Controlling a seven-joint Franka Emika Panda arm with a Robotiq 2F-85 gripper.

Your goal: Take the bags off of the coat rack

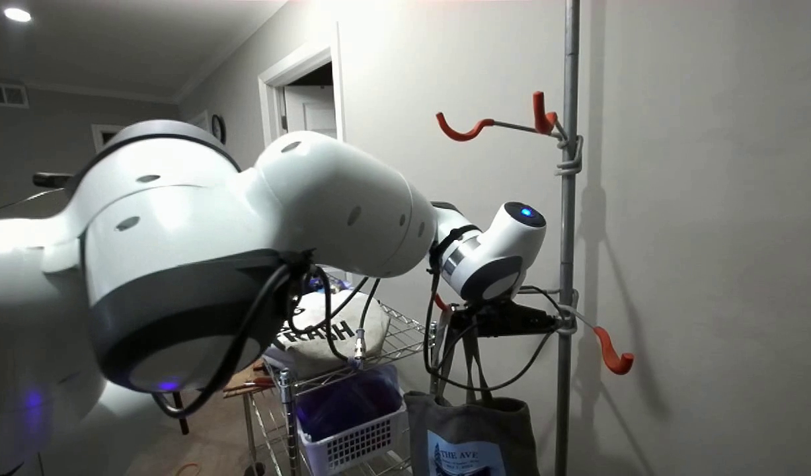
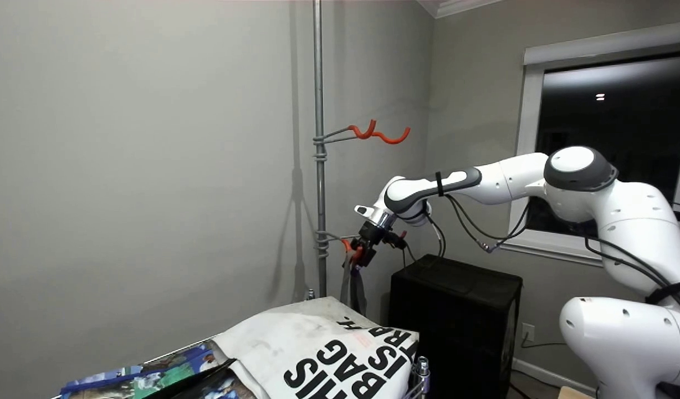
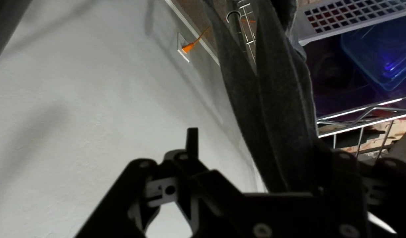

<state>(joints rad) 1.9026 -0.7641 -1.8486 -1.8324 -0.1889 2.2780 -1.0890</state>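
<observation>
A dark grey tote bag (image 1: 471, 436) with a light blue print hangs low beside the coat rack's grey pole (image 1: 568, 225). Its straps (image 2: 352, 285) rise to a lower orange hook (image 2: 348, 244), partly hidden by my gripper. My gripper (image 2: 359, 259) is at that hook, by the top of the straps. In the wrist view my gripper (image 3: 259, 142) has its fingers wide apart. The dark straps (image 3: 275, 99) run between them, closer to the right finger. Whether a finger touches them I cannot tell. The upper orange hooks (image 1: 468, 132) hold nothing. Only one hanging bag shows.
A wire shelf (image 1: 405, 337) beside the tote bears a white bag (image 2: 340, 354) with black lettering. A white basket (image 1: 359, 446) stands below. A black box (image 2: 456, 316) stands near the rack. Another lower hook (image 1: 613, 354) sticks out past the pole. The wall is close behind.
</observation>
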